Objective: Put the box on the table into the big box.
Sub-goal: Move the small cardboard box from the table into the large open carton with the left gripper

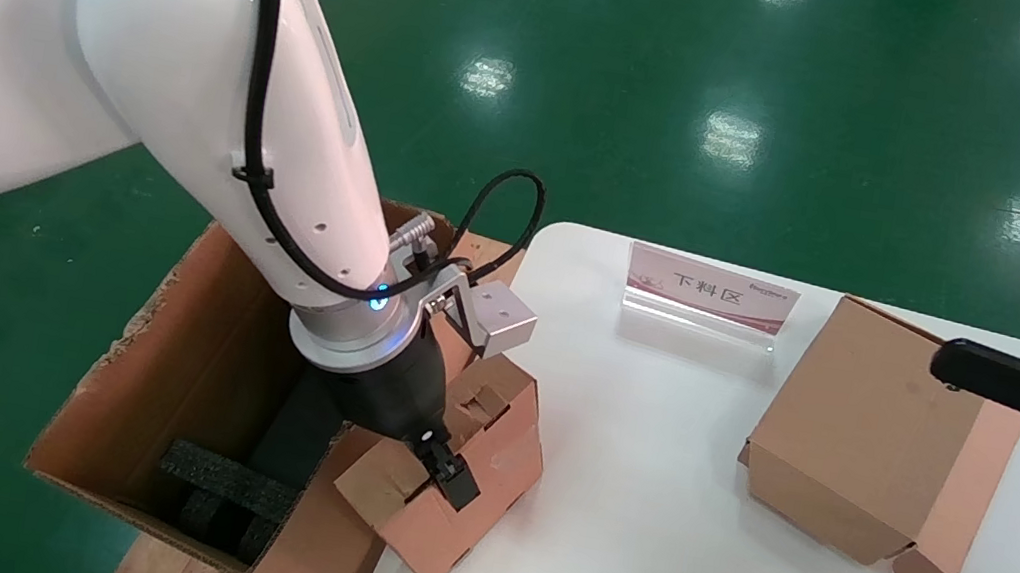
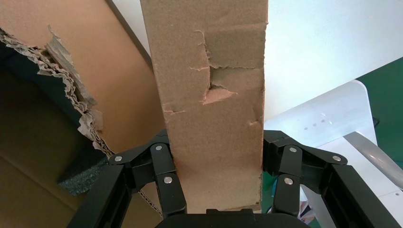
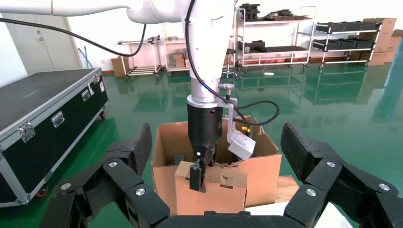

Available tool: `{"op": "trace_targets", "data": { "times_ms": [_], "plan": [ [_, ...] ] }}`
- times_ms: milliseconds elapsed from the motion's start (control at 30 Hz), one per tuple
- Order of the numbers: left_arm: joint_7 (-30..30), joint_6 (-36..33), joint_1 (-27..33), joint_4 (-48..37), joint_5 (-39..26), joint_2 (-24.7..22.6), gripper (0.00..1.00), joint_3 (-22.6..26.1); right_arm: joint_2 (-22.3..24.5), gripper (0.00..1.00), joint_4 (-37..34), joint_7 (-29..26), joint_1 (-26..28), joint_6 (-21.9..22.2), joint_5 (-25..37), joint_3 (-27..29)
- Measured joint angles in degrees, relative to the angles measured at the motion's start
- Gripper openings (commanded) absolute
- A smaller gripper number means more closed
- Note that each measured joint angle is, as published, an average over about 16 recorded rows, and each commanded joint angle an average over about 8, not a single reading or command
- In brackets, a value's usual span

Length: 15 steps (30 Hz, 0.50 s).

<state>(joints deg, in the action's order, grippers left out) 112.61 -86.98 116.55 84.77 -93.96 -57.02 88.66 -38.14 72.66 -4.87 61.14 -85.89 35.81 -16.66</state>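
Head view shows my left gripper (image 1: 442, 469) clamped on the box (image 1: 451, 480), jaws closed against both faces of one wall; the box hangs at the table's (image 1: 639, 508) left edge, partly over the big box (image 1: 186, 359), tilted; its tuck flaps face up. To finish well I judge: carry it further left until clear of the table edge and torn rim, lower it beside the foam (image 1: 229, 477), then release. My right gripper (image 1: 1001, 522) idles, jaws wide, empty, at the table's right edge near the second box (image 1: 869, 452).
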Motion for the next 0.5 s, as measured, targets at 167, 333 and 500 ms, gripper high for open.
{"op": "trace_targets", "data": {
  "times_ms": [167, 333, 500],
  "plan": [
    [0.0, 0.0, 0.1, -0.1, -0.1, 0.1, 0.00, -0.1, 0.0, 1.00, 0.0, 0.1, 0.0, 0.0, -0.1, 0.0],
    [-0.2, 0.0, 0.9, -0.3, -0.6, 0.5, 0.00, -0.5, -0.1, 1.00, 0.0, 0.1, 0.0, 0.0, -0.1, 0.0],
    [-0.4, 0.0, 2.6, -0.7, -1.8, 1.5, 0.00, -1.5, -0.1, 1.00, 0.0, 0.1, 0.0, 0.0, -0.1, 0.0]
  ]
}}
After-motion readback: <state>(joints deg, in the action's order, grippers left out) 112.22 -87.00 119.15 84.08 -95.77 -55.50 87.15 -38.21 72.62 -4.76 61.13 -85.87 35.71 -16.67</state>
